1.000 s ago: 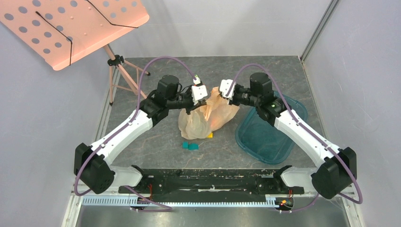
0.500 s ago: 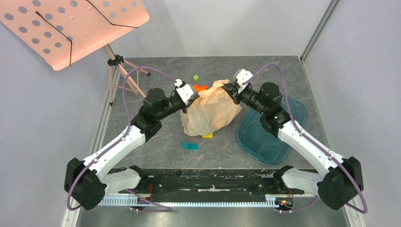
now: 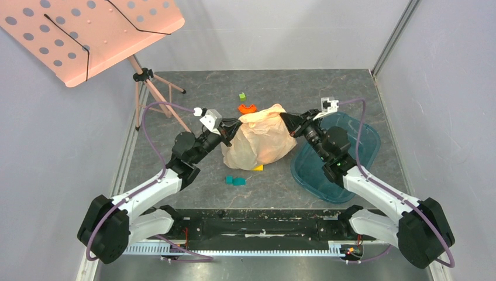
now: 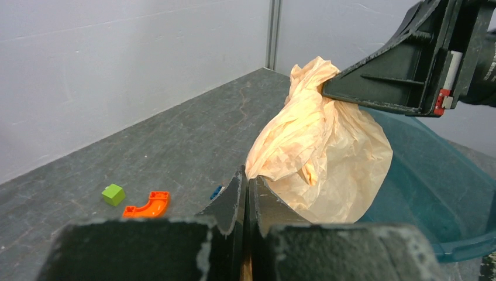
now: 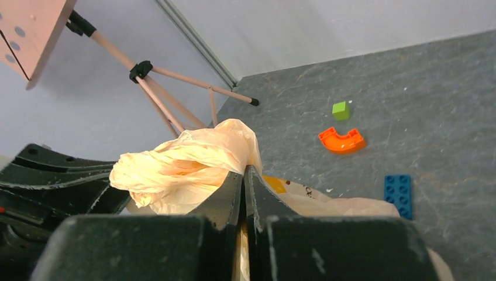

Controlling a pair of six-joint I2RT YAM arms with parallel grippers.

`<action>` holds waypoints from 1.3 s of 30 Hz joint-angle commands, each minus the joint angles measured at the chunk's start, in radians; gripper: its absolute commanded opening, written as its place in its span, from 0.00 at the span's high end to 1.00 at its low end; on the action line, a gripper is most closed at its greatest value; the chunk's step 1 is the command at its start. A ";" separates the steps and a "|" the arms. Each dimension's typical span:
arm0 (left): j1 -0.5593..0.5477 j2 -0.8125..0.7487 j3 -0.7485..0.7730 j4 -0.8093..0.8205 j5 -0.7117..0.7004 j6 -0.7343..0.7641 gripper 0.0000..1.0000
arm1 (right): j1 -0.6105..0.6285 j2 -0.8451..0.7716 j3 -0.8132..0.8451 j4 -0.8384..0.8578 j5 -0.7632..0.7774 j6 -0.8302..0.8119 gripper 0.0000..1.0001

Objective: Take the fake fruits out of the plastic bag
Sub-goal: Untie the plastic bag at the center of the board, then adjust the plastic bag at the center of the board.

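Change: both arms had spread outward, drawing the plastic bag [image 3: 260,140] taut between them.
Top view: left gripper [image 3: 231,129] clenched on the bag's left edge, right gripper [image 3: 288,118] on its right edge; teal tray [image 3: 336,175] just right of the bag.
Left wrist: jaws pinched bag film; orange piece [image 4: 147,205] left of the bag.
Right wrist: jaws gripped bunched film.
Fake fruits: hidden inside the bag.

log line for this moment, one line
left end effector: shut on plastic bag | right end effector: shut on plastic bag | fake fruits: none seen outside bag
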 commanded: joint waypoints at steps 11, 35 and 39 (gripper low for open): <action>0.025 -0.025 -0.109 0.232 -0.117 -0.107 0.98 | -0.020 -0.089 -0.142 0.184 0.222 0.157 1.00; 0.025 -0.029 -0.040 0.163 0.065 0.021 0.98 | -0.020 0.034 0.225 -0.062 -0.132 -0.678 0.19; 0.026 -0.034 -0.039 0.163 0.064 0.025 0.98 | -0.020 0.094 0.284 -0.129 -0.126 -0.665 0.20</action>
